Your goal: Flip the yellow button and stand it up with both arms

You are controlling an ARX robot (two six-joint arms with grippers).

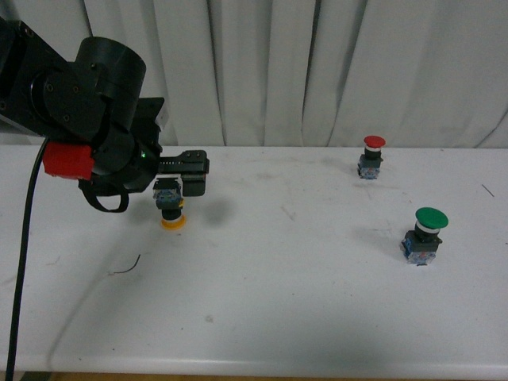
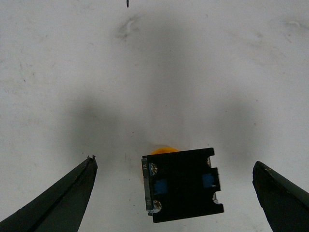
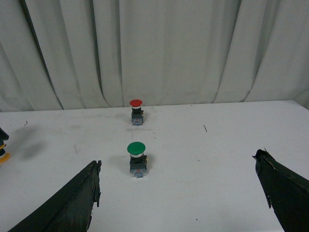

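The yellow button point(image 1: 171, 213) stands upside down on the white table point(image 1: 278, 317), with its yellow cap on the surface and its dark contact block on top. My left gripper point(image 1: 186, 176) hovers open just above it. In the left wrist view the block's underside point(image 2: 182, 184) faces the camera, and a sliver of yellow cap shows beyond it. The left gripper point(image 2: 174, 164) has one finger point(image 2: 72, 193) on each side of the block, both clear of it. My right gripper point(image 3: 177, 162) is open and empty; it does not appear in the front view.
A red-capped button point(image 1: 372, 156) stands upright at the back right, and a larger green-capped button point(image 1: 427, 234) nearer on the right. Both lie ahead of the right gripper, the green button point(image 3: 136, 158) closer. A thin dark scrap point(image 1: 127, 267) lies front left. A white curtain hangs behind.
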